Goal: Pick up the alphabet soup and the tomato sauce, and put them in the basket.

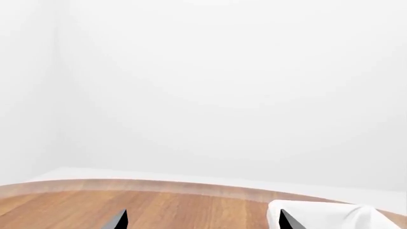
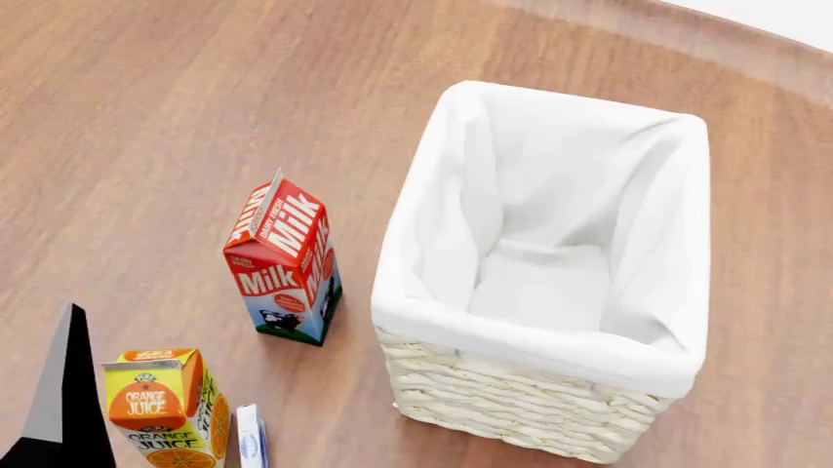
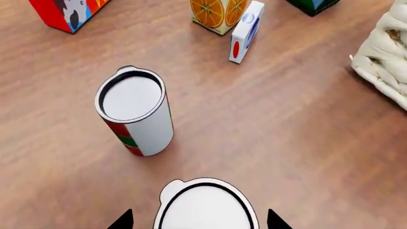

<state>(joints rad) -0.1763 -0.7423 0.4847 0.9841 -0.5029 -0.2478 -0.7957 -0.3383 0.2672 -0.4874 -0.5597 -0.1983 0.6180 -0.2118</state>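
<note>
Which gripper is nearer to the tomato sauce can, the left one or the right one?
Right. The right gripper hovers just beside the tomato sauce, above another can. The left gripper faces the basket; no can shows there.

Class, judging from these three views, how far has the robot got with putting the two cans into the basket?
Done: nothing; the basket looks empty in the head view. In hand: the right pincer is open, straddling a can whose label is hidden, not yet gripped. The tomato sauce stands upright on the table beyond it. Left: grasp, carry and drop both cans. The left pincer is open.
</note>
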